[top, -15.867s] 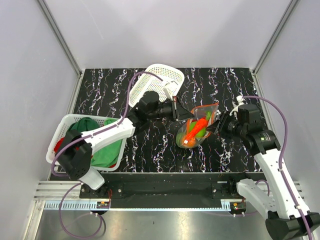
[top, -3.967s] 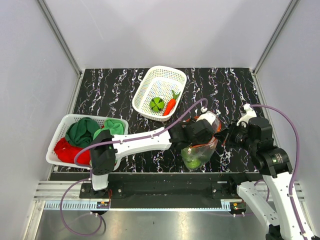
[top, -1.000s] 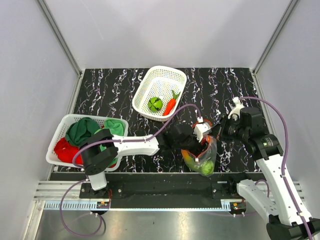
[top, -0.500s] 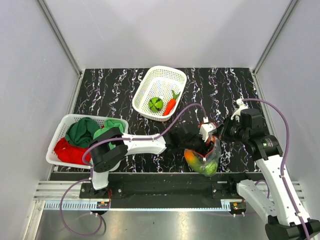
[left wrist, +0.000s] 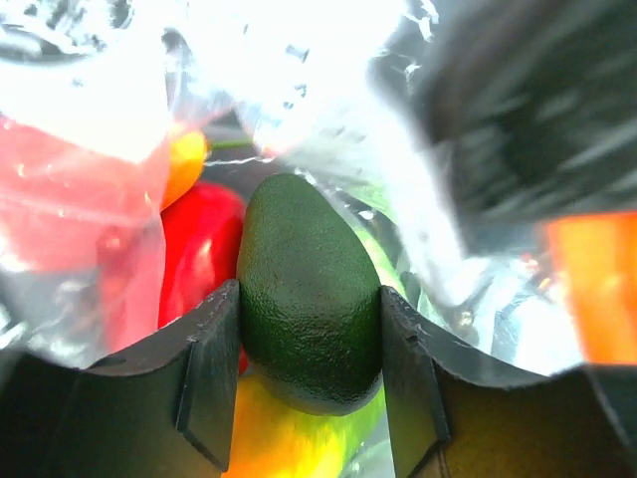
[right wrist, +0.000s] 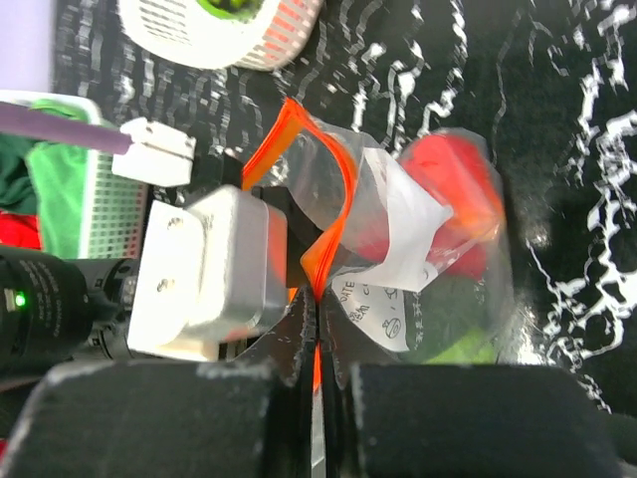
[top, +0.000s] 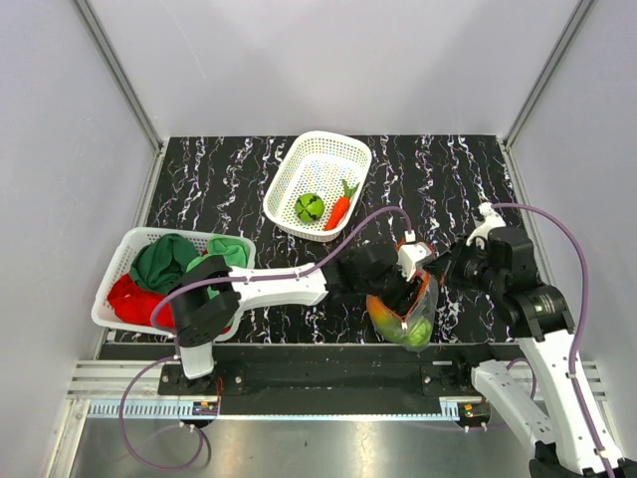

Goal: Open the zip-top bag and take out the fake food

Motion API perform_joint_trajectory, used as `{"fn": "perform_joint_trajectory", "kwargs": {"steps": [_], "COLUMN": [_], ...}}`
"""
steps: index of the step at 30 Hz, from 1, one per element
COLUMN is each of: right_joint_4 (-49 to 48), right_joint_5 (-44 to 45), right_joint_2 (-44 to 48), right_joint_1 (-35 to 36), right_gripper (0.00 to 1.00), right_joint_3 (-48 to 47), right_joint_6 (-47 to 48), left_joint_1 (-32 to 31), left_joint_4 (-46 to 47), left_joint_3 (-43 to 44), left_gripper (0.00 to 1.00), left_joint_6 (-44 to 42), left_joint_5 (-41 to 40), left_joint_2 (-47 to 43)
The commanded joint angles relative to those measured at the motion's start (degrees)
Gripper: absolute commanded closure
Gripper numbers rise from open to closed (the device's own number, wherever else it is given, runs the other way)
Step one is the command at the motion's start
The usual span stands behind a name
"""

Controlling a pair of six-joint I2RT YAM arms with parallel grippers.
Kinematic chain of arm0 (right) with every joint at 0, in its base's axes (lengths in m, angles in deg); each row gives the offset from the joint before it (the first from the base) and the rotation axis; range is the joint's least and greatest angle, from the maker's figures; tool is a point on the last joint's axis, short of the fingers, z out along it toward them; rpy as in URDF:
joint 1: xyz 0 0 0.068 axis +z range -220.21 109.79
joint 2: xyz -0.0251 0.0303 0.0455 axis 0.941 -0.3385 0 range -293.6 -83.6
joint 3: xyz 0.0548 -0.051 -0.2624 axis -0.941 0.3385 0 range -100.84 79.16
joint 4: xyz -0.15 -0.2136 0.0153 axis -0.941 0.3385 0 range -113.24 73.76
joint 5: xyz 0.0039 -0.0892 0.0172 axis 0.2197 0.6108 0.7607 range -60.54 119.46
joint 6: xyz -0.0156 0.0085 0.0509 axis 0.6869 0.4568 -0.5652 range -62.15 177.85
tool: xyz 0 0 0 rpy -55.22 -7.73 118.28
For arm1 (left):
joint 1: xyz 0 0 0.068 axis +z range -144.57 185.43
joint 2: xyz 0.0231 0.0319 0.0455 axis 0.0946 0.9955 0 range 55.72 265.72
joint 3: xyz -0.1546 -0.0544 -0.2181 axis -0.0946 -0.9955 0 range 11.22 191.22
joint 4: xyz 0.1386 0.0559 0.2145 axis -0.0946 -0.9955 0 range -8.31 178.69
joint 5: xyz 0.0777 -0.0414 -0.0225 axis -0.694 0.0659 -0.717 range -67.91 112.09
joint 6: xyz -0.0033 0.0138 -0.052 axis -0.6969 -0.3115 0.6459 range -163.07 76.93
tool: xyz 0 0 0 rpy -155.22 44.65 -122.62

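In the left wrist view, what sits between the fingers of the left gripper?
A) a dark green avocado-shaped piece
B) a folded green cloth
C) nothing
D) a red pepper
A: the left gripper presses on both sides of a dark green avocado-shaped piece inside the zip-top bag.

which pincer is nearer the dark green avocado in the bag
Left. The left pincer is inside the zip-top bag, its fingers against both sides of the avocado; the right pincer pinches the orange zip strip.
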Motion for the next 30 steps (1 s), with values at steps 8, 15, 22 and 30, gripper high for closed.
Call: {"fn": "perform_joint_trajectory", "kwargs": {"steps": [8,15,22,30], "right_joint_4": [-0.6,0.5,1.3,0.5], "right_joint_5": [4.0,8.3,13.8,19.0], "right_joint_2": [4.7,3.1,1.3,-1.3], "right_joint_1": [0.7,0.6,0.7,0.7], "right_gripper": [1.0,1.0,1.0,1.0], "right_joint_3": [-2.5,-2.9,-4.7,-9.6], "right_joint_6": [-0.8,-1.4,-1.9,1.4], "left_joint_1": [-0.3,3.9,15.4,27.0], "left_joint_4": [-7.7,-5.6,-3.1,0.4], "left_joint_3": [4.6,6.5,7.3,10.0], "left_gripper": [1.0,1.0,1.0,1.0], "left_joint_6": [-7.3,-5.5,0.0,3.6], "left_joint_5": [-14.5,-9.4,-10.1,-19.0], "left_joint_2": [-14.2,-18.3,-20.6,-11.0]}}
